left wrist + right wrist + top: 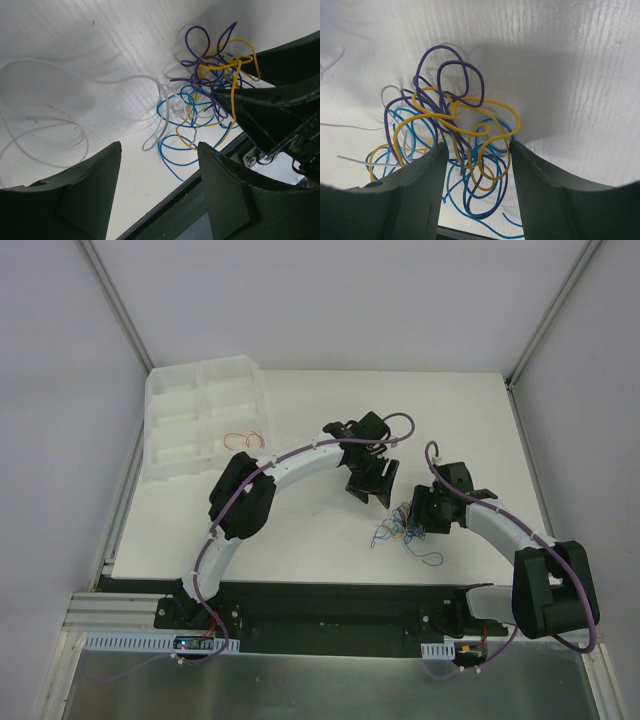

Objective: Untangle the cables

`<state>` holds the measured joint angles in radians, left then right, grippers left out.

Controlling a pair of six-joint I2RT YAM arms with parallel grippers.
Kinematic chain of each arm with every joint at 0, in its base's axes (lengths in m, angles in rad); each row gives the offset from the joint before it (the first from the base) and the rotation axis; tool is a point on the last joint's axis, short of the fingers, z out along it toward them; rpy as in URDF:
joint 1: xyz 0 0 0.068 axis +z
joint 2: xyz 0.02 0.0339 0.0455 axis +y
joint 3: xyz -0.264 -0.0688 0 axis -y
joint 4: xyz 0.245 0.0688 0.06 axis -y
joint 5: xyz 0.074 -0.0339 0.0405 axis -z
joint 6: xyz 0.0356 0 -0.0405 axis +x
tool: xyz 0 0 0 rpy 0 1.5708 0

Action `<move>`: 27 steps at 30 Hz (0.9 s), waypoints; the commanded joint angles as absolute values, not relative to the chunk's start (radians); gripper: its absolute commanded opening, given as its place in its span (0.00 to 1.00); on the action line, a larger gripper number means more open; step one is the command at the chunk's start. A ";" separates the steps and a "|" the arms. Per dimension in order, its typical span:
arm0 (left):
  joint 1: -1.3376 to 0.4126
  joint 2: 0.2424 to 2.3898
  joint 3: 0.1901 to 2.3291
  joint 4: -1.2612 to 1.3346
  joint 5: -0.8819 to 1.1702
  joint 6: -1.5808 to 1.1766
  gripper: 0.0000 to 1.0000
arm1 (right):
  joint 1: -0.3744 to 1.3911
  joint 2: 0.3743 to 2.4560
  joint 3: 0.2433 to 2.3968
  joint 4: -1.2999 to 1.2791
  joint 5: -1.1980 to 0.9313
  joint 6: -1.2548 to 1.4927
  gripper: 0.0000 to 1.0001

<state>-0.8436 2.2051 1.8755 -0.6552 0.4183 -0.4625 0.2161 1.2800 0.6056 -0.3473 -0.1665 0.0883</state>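
Thin cables (451,131) in glossy smooth plastic sheathing, white table (570,60) matt and faintly ribbed, right gripper (477,145) with matt dark plastic fingers (410,200), milky semi-clear plastic tray (175,455)

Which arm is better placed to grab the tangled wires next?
Right. Its open jaws straddle the tangled wires; the left jaws, also open, sit back with the tangle off to one side.

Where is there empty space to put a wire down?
The white table's far right corner, beyond the right gripper, and the near left patch between the clear plastic tray and the left arm. It's crowded around the tangle of thin blue, yellow and purple wires.
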 commanded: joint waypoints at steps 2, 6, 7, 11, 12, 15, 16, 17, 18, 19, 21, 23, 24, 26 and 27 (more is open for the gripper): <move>-0.856 2.267 1.951 -0.652 0.430 -0.457 0.59 | 0.210 1.293 0.597 -0.351 -0.187 0.074 0.56; -0.856 2.301 1.968 -0.649 0.436 -0.462 0.49 | 0.210 1.295 0.597 -0.351 -0.190 0.072 0.56; -0.856 2.304 1.967 -0.647 0.434 -0.466 0.44 | 0.209 1.295 0.597 -0.350 -0.190 0.072 0.56; -0.854 2.290 1.945 -0.649 0.411 -0.466 0.17 | 0.210 1.304 0.601 -0.354 -0.184 0.074 0.56; -0.854 2.274 1.931 -0.649 0.384 -0.465 0.10 | 0.210 1.304 0.601 -0.356 -0.180 0.075 0.56; -0.856 2.173 1.893 -0.649 0.298 -0.451 0.00 | 0.210 1.307 0.603 -0.360 -0.167 0.080 0.55; -0.856 2.130 1.879 -0.649 0.261 -0.443 0.00 | 0.210 1.310 0.604 -0.360 -0.167 0.081 0.54; -0.856 2.090 1.864 -0.650 0.217 -0.434 0.00 | 0.210 1.313 0.606 -0.365 -0.164 0.081 0.53; -0.856 2.042 1.852 -0.649 0.160 -0.427 0.00 | 0.209 1.319 0.609 -0.368 -0.164 0.081 0.52; -0.856 1.992 1.839 -0.649 0.093 -0.417 0.00 | 0.209 1.324 0.614 -0.370 -0.163 0.081 0.51; -0.854 1.907 1.821 -0.649 -0.042 -0.402 0.00 | 0.210 1.333 0.618 -0.373 -0.163 0.081 0.45; -0.853 1.826 1.810 -0.647 -0.185 -0.388 0.00 | 0.210 1.341 0.621 -0.377 -0.164 0.081 0.38; -0.854 1.787 1.810 -0.647 -0.277 -0.376 0.00 | 0.210 1.344 0.623 -0.377 -0.164 0.081 0.34; -0.854 1.732 1.821 -0.644 -0.392 -0.332 0.00 | 0.210 1.351 0.626 -0.380 -0.167 0.080 0.24; -0.853 1.711 1.831 -0.644 -0.443 -0.306 0.00 | 0.210 1.350 0.626 -0.380 -0.167 0.080 0.20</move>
